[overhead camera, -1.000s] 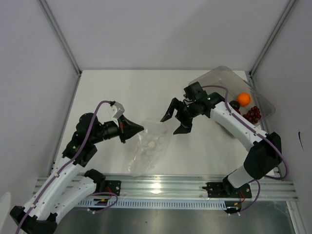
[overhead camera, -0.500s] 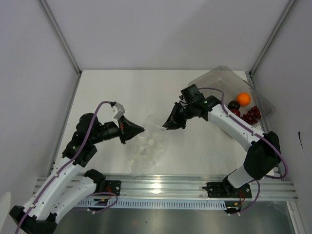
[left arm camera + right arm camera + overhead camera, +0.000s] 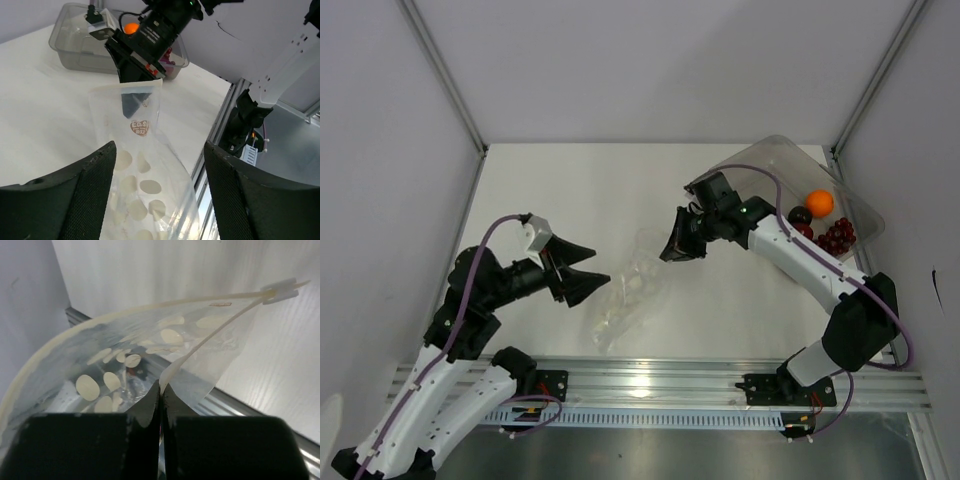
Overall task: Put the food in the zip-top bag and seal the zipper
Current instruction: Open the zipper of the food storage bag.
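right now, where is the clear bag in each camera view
top external: the bag sits mid-table, its upper end held by the right gripper.
left wrist: the bag is lower centre, hanging from that gripper at top centre.
right wrist: the bag fills the middle, its rim pinched by that gripper at bottom centre.
shared landmark: the right gripper shut on the bag's rim.

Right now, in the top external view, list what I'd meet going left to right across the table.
left gripper → zip-top bag → right gripper → orange ball
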{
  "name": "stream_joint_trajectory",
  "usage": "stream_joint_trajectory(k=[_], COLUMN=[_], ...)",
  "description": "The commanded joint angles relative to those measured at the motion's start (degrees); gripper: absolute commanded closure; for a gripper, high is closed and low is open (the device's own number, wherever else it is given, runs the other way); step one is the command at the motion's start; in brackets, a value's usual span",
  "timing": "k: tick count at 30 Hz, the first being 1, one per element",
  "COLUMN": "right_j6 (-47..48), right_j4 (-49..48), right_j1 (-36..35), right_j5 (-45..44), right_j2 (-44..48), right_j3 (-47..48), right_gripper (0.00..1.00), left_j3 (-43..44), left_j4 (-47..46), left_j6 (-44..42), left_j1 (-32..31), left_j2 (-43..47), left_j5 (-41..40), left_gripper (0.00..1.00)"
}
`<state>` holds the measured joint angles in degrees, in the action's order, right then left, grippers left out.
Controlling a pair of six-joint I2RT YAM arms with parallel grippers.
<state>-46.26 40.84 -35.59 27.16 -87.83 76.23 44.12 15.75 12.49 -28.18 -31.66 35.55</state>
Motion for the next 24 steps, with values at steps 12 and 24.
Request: stream_joint_trajectory(k=[12,24], right_j6=[18.65,21.65], right_j4=[-3.31,-7.96], right_j1=[-6.06,-5.89], right_j5=[-14.4,-17.22], right_j2=[14.78,19.1], right_j3=[-0.73,-11.17], right_gripper=[1.0,1.0], left_j3=[17.05,15.91], left_j4=[8.87,5.7], left_j6=[13.08,18.27], left_j1=[-0.47,-6.16], left_j2=[-13.42,-20.37], left_j5=[-10.51,-10.06], left_gripper=[0.28,0.33])
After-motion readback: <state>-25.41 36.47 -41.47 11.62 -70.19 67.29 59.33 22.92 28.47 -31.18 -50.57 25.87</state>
